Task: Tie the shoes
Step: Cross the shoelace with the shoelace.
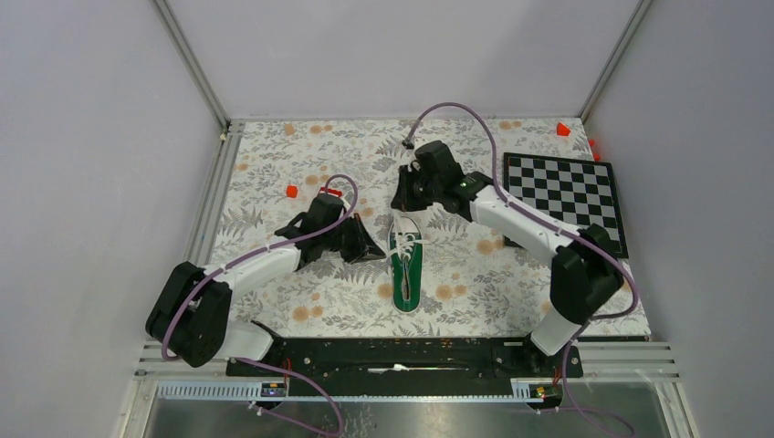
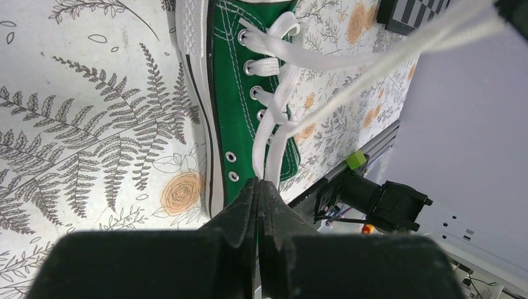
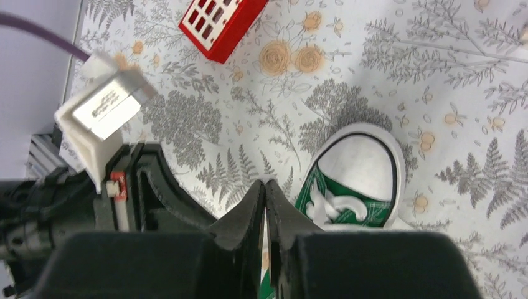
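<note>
Sneaker lies on the floral desk between both arms, toe pointing away from their bases, with a chessboard to its right.

Left wrist: the left jaws are clenched on the white laces. Other strands run taut up to the right jaws.

Right wrist: the right jaws are clenched above the toe cap.

Your left wrist view crops the toe of the sneaker; the left gripper hides its heel there.
</note>
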Controlling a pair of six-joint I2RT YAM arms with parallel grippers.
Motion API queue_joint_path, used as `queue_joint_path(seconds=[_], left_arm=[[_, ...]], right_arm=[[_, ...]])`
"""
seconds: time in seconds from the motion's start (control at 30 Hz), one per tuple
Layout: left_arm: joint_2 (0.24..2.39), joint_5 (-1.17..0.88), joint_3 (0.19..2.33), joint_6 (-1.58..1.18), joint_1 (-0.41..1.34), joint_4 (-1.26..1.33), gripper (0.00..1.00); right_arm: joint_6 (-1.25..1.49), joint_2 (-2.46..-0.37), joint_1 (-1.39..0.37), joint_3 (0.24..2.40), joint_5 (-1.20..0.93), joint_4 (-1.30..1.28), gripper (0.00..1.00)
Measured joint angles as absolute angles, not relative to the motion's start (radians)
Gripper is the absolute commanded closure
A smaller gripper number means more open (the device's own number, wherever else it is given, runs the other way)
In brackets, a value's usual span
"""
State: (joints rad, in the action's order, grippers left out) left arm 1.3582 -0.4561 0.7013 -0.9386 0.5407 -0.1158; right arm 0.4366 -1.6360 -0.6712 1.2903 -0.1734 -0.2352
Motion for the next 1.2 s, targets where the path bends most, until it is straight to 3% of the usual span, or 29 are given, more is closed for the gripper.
queue_joint_path(seconds=[0.03, 0.1, 0.2, 0.47, 0.67, 0.9, 1.2], left_arm=[[1.356, -0.454, 0.701, -0.938, 0.543, -0.121, 1.00], [1.346, -0.442, 0.704, -0.934, 0.548, -0.139, 1.00], [1.332, -0.420, 0.718, -0.923, 0.557, -0.170, 1.00], [1.322, -0.396, 0.746, -0.905, 0.574, -0.192, 1.00], [1.325, -0.392, 0.746, -0.905, 0.583, -0.192, 1.00], [1.325, -0.390, 0.746, -0.905, 0.589, -0.192, 1.00], [1.325, -0.388, 0.746, -0.905, 0.589, -0.192, 1.00]], right_arm=[[0.429, -1.663, -0.671, 1.318, -0.172, -0.247, 0.62], [0.419, -1.710, -0.672, 1.375, -0.156, -0.280, 0.49], [0.390, -1.763, -0.672, 1.458, -0.082, -0.341, 0.43], [0.373, -1.634, -0.672, 1.308, 0.043, -0.370, 0.53], [0.367, -1.588, -0.672, 1.203, 0.005, -0.365, 0.45], [0.492, -1.615, -0.672, 1.186, -0.094, -0.374, 0.52], [0.720, -1.699, -0.672, 1.186, -0.138, -0.345, 0.52]])
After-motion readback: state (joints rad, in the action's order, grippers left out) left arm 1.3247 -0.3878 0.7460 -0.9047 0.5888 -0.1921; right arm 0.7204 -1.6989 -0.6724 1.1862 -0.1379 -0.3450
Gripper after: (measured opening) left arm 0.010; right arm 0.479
